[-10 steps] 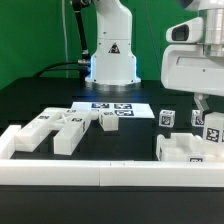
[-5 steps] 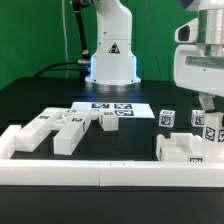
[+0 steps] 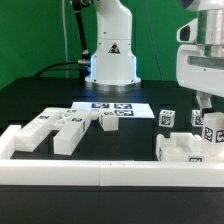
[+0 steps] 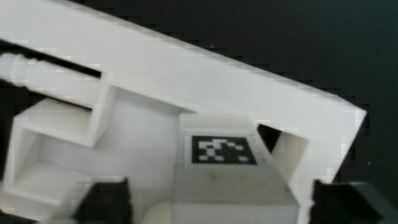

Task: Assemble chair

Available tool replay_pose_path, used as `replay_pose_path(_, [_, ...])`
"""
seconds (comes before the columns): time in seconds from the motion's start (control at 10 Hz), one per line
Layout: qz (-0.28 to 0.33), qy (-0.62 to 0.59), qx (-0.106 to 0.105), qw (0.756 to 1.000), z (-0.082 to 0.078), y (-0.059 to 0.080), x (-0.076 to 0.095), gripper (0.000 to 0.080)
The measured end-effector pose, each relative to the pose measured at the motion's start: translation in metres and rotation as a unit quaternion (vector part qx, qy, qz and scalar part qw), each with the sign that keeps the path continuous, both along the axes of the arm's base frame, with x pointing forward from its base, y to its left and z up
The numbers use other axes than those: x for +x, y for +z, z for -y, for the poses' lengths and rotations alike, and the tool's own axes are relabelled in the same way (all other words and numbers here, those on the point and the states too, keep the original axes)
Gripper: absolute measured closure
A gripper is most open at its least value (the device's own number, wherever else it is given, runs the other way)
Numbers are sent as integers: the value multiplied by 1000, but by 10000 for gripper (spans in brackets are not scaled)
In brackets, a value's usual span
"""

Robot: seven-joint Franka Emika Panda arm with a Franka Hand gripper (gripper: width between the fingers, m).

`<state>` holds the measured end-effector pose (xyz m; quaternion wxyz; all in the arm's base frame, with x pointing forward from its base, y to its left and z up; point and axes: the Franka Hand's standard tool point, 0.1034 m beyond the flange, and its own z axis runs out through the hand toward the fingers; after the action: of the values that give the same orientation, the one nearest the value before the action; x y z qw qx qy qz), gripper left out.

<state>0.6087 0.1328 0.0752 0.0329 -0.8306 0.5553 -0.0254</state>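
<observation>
The chair is in loose white tagged parts. In the exterior view a blocky part [image 3: 185, 146] and small tagged pieces [image 3: 167, 118] [image 3: 212, 130] sit at the right. Flat slabs and bars [image 3: 68, 126] lie at the left, with a small block [image 3: 110, 121] beside them. My gripper [image 3: 203, 104] hangs just above the right group. In the wrist view my gripper [image 4: 228, 205] is open, with one dark finger [image 4: 111, 202] on each side of a white tagged part [image 4: 222, 150]. I cannot tell if the fingers touch it. A long white bar [image 4: 196, 70] crosses behind.
The marker board [image 3: 115, 107] lies at the table's middle back, in front of the arm's base [image 3: 112, 60]. A long low white border rail [image 3: 110, 172] runs along the front edge and turns up the left side.
My gripper and wrist have turned a little in place. The tagged part by my gripper has turned; the other parts on the table have not moved.
</observation>
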Motion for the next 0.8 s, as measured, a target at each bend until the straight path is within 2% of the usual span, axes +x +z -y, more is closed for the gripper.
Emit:
replay_pose_path(0.1, [-1, 62, -6, 998, 0, -1, -1, 178])
replay_pose_path(0.2, [-3, 115, -9, 993, -1, -1, -1, 158])
replay_pose_path(0.5, [0, 247, -19, 969, -1, -1, -1, 151])
replay_pose_path(0.8, [4, 362, -27, 932, -1, -1, -1, 150])
